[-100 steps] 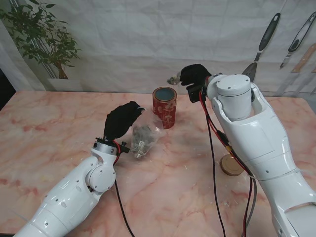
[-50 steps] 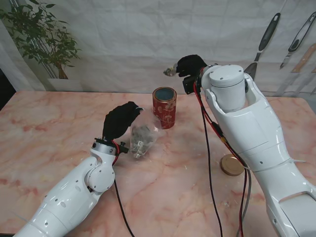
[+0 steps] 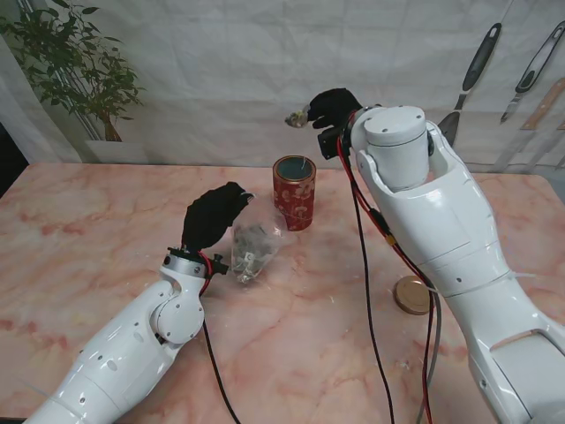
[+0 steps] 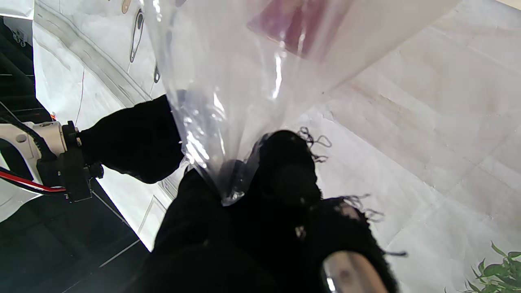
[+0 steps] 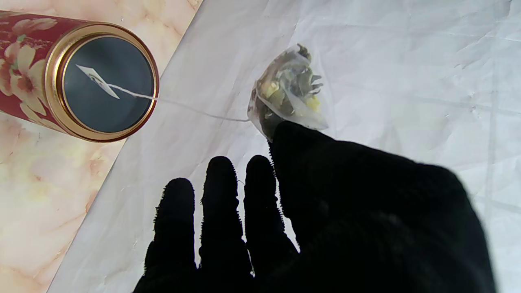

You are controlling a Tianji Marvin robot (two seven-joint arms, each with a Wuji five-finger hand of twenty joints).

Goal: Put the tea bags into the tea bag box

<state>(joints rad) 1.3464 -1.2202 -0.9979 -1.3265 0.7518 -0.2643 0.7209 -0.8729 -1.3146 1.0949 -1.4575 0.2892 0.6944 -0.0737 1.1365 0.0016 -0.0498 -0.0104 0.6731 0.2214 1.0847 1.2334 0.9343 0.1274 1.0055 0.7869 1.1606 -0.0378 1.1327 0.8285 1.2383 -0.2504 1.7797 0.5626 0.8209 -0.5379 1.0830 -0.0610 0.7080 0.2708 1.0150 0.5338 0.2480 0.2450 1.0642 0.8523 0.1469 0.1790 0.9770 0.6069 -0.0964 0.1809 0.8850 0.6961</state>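
Right hand [image 3: 334, 108] pinches a tea bag [image 3: 295, 117] above the red flowered tin [image 3: 294, 192] – no readable writing; left hand [image 3: 214, 215] grips the plastic bag [image 3: 254, 245].

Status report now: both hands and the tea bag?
Right hand holds mesh tea bag above red floral tin. Left hand grips clear plastic bag. Tag hanging over tin's mouth; nothing blocking.

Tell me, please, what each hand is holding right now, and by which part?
The right hand pinches a tea bag by the pouch's edge nearest its fingers. The left hand grips the clear plastic bag by its gathered end.
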